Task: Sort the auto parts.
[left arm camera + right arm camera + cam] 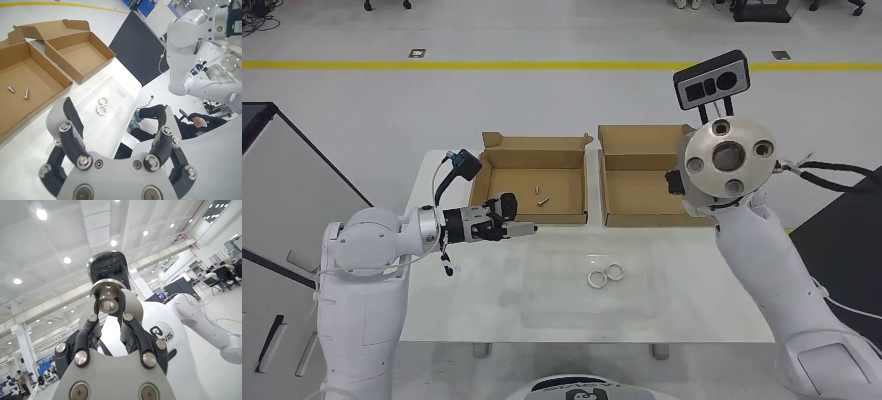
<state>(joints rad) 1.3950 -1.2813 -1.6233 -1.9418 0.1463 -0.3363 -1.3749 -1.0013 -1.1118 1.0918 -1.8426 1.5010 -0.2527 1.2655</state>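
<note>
Bearing everything, the desk (492, 300) has two open boxes along its far edge: the left box (564, 180) and, just beside it, the right box (637, 190). A clear tray (562, 300) sits near the middle of the near edge.

The right gripper (108, 302) is clamped on the hub of a flange (729, 158) and held high over the right box's right end. It points up, so the disc faces the top camera. The box lies straight below, so I judge the wrist must turn over before lowering. The right arm is the nearer one.

The left gripper (527, 229) is spread wide and holds nothing, beside the left box's near edge. Two rings (605, 275) touch each other in the tray, toward the desk's near right corner from it. Two bolts (541, 194) lie in the left box.
</note>
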